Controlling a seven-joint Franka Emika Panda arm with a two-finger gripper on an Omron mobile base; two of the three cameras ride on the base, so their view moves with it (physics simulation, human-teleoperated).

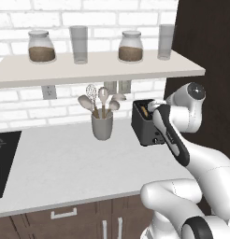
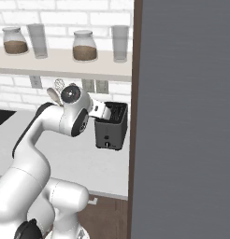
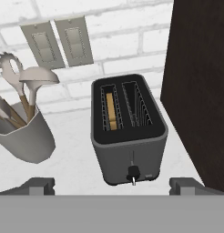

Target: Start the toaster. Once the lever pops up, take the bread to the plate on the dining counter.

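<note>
**A:** Hand view now: the toaster [image 3: 129, 132] sits dead centre of the frame on the white surface [image 3: 73, 159], a dark cabinet panel [image 3: 198, 86] just to its right. The bread [image 3: 111, 111] stands down in the left slot, right slot empty.

**B:** And the pincer [image 3: 113, 185]?

**A:** Wide open, gripping nothing; its two tips poke up at the bottom left and bottom right corners, well apart, with the toaster's front between them. From the left base view the arm is bent over the toaster [image 1: 146, 122], right of centre.

**B:** So the job is the lever [image 3: 132, 172].

**A:** Yes, that small dark knob at the foot of the front slot, bottom centre of the hand view. I'd say it's already down, so wait for it to pop up. Mind the utensil cup [image 3: 23, 136] at left.
</note>
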